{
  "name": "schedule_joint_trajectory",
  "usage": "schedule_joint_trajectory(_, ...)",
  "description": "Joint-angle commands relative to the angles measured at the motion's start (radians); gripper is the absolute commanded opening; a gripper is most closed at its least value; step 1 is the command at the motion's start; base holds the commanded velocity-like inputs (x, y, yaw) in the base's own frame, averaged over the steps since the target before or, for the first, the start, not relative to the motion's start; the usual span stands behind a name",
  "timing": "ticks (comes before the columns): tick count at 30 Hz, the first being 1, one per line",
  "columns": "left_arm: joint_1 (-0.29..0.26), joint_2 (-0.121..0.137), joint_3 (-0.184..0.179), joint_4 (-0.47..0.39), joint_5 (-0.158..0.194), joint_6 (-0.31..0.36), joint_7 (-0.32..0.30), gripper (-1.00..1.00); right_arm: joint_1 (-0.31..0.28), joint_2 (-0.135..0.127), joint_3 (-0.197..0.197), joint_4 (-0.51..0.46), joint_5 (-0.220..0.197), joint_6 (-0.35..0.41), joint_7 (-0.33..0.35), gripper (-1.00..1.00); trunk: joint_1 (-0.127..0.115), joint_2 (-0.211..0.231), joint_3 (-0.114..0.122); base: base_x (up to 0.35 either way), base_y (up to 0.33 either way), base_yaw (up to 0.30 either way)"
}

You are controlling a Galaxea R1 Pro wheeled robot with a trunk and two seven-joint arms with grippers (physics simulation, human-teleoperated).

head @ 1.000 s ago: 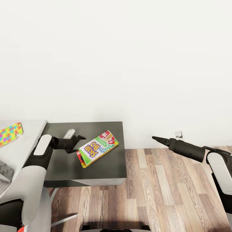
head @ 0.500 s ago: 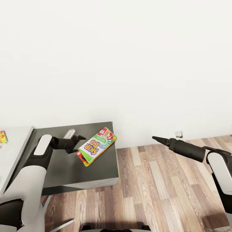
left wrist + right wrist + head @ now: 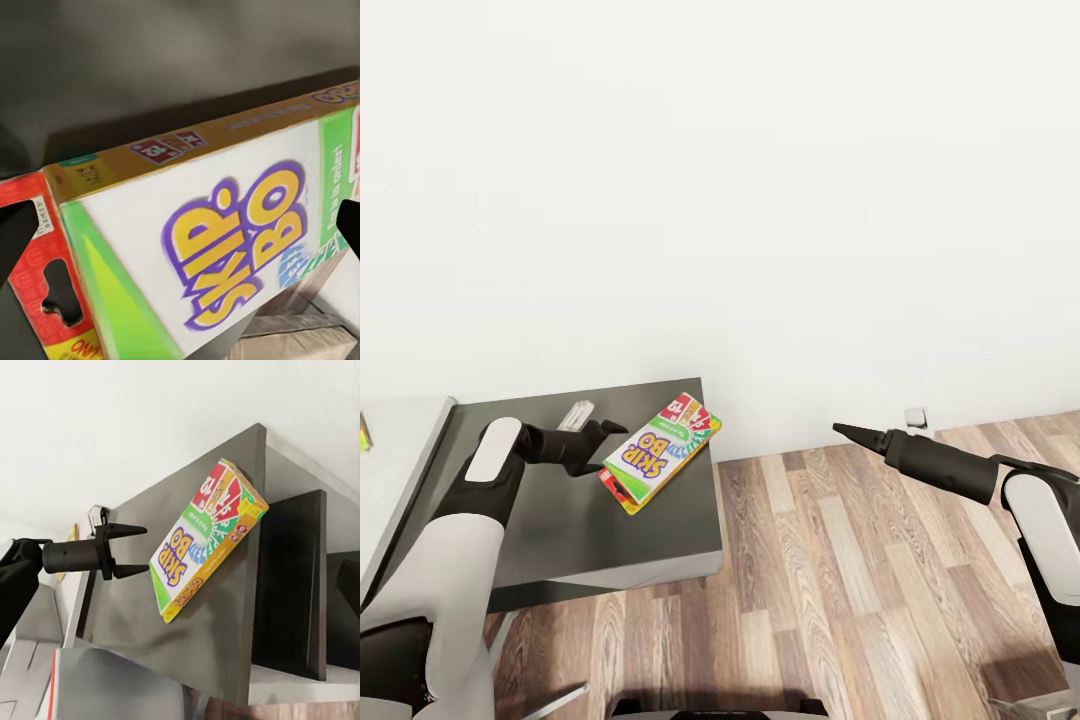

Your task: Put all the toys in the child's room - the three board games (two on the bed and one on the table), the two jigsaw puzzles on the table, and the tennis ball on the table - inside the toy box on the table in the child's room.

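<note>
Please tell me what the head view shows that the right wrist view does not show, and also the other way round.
Head view: the right gripper, pointing left, and a wall socket behind it.
Right wrist view: a black panel under the top of the dark table, and the left gripper seen from the side, its jaws spread.
Both: the left gripper, the Skip-Bo box tilted at its tips, and the dark table. Whether the left gripper presses the box, I cannot tell.

Dark gray table [image 3: 610, 540] vs. plain white wall [image 3: 760, 180], wood-plank floor [image 3: 860, 590] to its right, small white outlet [image 3: 915, 417] low on wall, lighter gray surface [image 3: 395, 470] at table's left.
</note>
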Motion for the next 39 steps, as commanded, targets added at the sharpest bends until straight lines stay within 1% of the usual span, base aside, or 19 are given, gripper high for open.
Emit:
schedule_joint_trajectory(1,0.000,-0.001,0.001,-0.001,0.020,0.000,0.011,1.00,-0.001,0.000,-0.001,0.000,0.008,0.004,0.009,1.00,0.001,-0.001,-0.002,0.000,0.000,-0.014)
schedule_joint_trajectory(16,0.000,0.001,0.003,0.000,0.020,-0.001,0.011,1.00,0.000,0.000,0.000,0.000,0.007,0.004,0.010,1.00,0.001,-0.001,-0.002,0.000,0.000,-0.007)
schedule_joint_trajectory(27,-0.002,0.001,0.004,0.000,0.019,-0.001,0.011,1.00,0.000,0.000,0.001,0.000,0.007,0.004,0.010,1.00,0.001,-0.001,-0.002,0.000,0.000,-0.117)
schedule_joint_trajectory(39,-0.004,0.003,0.004,0.000,0.018,-0.001,0.011,1.00,0.000,0.000,0.003,0.000,0.007,0.004,0.010,1.00,0.001,-0.001,-0.002,0.000,0.000,-0.029)
